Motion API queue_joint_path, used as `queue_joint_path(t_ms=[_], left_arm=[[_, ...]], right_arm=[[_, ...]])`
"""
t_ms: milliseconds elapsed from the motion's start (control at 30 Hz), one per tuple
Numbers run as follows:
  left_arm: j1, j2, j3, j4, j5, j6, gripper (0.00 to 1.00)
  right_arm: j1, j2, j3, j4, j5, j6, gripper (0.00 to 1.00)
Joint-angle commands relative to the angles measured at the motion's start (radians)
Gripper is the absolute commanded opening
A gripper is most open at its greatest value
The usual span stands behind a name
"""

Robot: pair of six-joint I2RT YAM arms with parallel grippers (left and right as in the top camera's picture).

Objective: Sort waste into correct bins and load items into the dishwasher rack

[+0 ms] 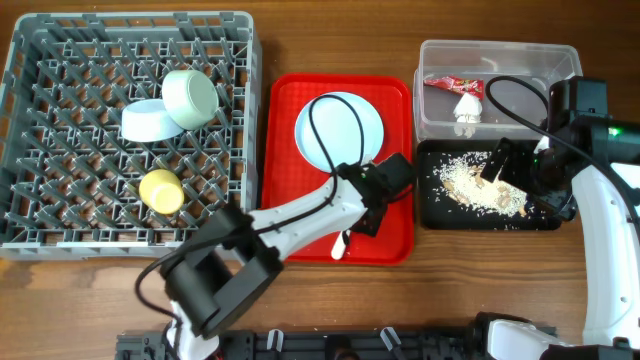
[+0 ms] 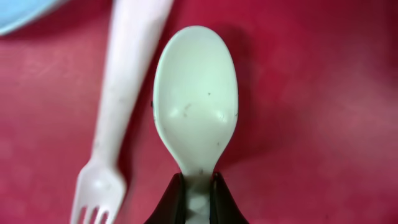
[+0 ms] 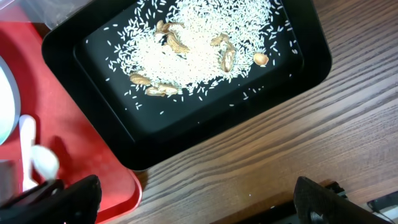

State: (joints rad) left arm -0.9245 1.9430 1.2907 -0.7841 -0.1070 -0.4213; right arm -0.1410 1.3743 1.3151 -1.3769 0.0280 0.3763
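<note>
Left end effector clamped on handle of white plastic spoon, beside white plastic fork over right side of red rectangular serving tray; right end effector wide apart above shallow black rectangular tray of beige-white rice crumbs.

The big grey rack sits at 9 o'clock in the overhead view. Inside it a green bowl lies on its side, and a paler bowl touches it at 8 o'clock. The yellow cup sits at 6 o'clock from them. The round pale plate lies flat in the middle. The white spoon faces up, its handle pinched by the left gripper, and the white fork lies just beside it. The clear tub at 2 o'clock holds a red packet and a white scrap. The black tray at 3 o'clock holds rice crumbs.
</note>
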Motion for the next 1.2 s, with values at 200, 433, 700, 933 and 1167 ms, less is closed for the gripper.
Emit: queue_joint_path(t_ms=[200, 433, 700, 933, 1167], left_arm=[[0.152, -0.3, -0.006, -0.069, -0.004, 0.07, 0.04], [0.426, -0.459, -0.006, -0.092, 0.034, 0.081, 0.04], [0.407, -0.4, -0.011, -0.08, 0.241, 0.081, 0.06], [0.171, -0.193, -0.011, 0.034, 0.241, 0.081, 0.33], [0.062, -0.011, -0.011, 0.177, 0.191, 0.082, 0.41]], right_arm=[[-0.005, -0.006, -0.001, -0.005, 0.017, -0.011, 1.0], [-0.005, -0.006, -0.001, -0.005, 0.017, -0.011, 1.0], [-0.005, -0.006, -0.001, -0.005, 0.017, -0.01, 1.0], [-0.005, -0.006, -0.001, -0.005, 0.017, -0.011, 1.0], [-0.005, -0.006, -0.001, -0.005, 0.017, -0.011, 1.0]])
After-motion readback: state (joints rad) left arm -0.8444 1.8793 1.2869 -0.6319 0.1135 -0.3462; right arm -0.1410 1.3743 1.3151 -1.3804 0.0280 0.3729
